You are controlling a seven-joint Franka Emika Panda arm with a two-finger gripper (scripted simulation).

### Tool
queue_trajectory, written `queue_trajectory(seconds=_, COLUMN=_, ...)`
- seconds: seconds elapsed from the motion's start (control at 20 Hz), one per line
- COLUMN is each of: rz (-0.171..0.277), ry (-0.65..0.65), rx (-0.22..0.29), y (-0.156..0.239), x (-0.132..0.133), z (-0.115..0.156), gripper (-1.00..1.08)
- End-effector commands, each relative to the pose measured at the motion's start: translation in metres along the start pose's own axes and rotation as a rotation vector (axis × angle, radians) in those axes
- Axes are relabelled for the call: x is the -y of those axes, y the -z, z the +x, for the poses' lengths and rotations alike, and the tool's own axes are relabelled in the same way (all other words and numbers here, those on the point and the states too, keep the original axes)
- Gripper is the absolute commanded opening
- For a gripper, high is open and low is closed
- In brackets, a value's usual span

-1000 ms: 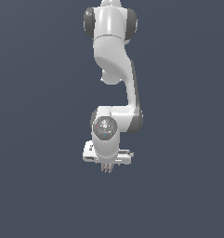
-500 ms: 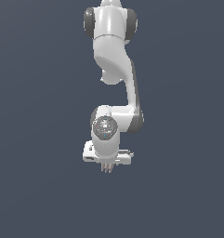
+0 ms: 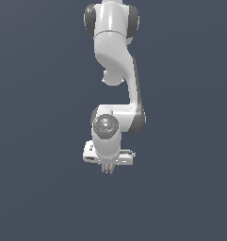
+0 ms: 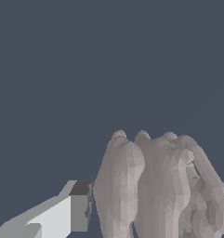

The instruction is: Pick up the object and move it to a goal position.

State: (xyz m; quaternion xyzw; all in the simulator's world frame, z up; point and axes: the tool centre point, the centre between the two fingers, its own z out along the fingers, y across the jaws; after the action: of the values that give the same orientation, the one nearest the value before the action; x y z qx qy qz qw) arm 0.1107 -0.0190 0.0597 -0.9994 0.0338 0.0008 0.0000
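Observation:
The object (image 3: 108, 168) is a small pinkish-tan lumpy thing with vertical lobes. In the exterior view it pokes out just below the white gripper (image 3: 108, 164), which hangs under the arm's wrist. In the wrist view the object (image 4: 150, 186) fills the space between the fingers. One white finger with a dark pad (image 4: 78, 211) presses against its side. The other finger is almost wholly hidden behind the object at the picture's edge. The gripper (image 4: 155, 202) is shut on the object.
The white Panda arm (image 3: 116, 61) reaches down from the top of the exterior view. Around it there is only a plain dark blue-grey background, with no other object, edge or goal marker in view.

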Motion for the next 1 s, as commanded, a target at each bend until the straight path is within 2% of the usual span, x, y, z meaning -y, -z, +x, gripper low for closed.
queue_trajectory(seconds=0.0, rz=0.0, ry=0.0, rx=-0.002, y=0.01, x=-0.002, z=-0.001, gripper=-1.0)
queue_trajectory(seconds=0.35, rz=0.0, ry=0.0, rx=-0.002, y=0.06, x=-0.009, z=-0.01, gripper=-1.0)
queue_trajectory(seconds=0.95, rz=0.0, ry=0.0, rx=-0.002, y=0.193, x=-0.029, z=-0.031, gripper=-1.0)
